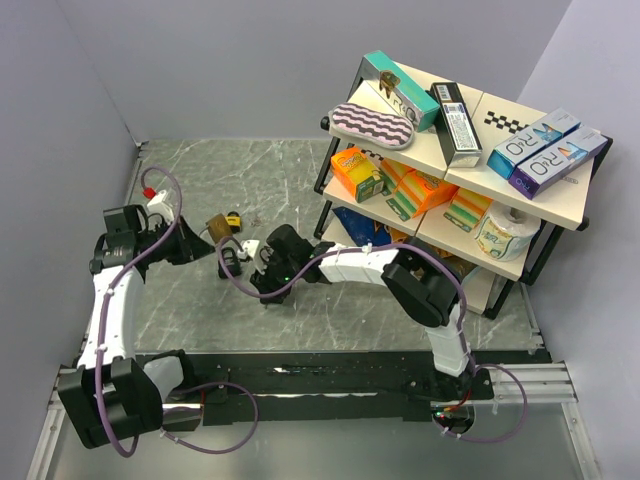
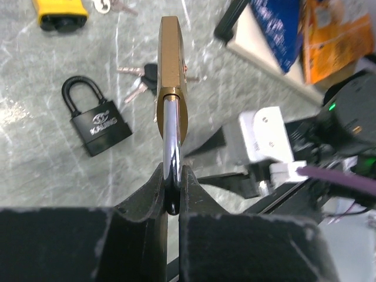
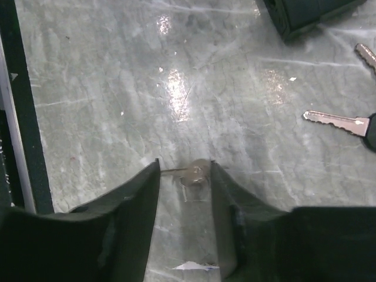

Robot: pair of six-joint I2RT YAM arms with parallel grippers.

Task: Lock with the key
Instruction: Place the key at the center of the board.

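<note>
Pinching hard with my left claw (image 2: 171,179), I hold the brass padlock (image 2: 172,64) by its steel shackle (image 2: 170,135): both fingers are pressed together on the bend of the bar. The lock's body sticks out away from me, edge-on in my left wrist view and lifted clear of the marble-patterned table (image 3: 117,88). Below it and to one side a black padlock (image 2: 100,123) lies flat, its shackle seated in the body. A bunch of keys (image 2: 141,79) is spread on the table just beyond it, partly hidden behind the brass body. A yellow object (image 2: 59,10) sits farther off, at the top edge of that view. My right claw (image 3: 184,176) is low over the table, close to my left one, with the black padlock between us in the overhead view. Its fingers stand a little apart, and a small grey metal piece (image 3: 195,172) sits at their tips, against one finger. I am not gripping it; it only lies on the surface under me, and I cannot tell what it is. Off to the side of that claw a silver key (image 3: 335,121) rests flat on the table with its blade pointing toward my fingers. The shelf rack (image 1: 520,215) stacked with boxes stands well apart, at the far right.
</note>
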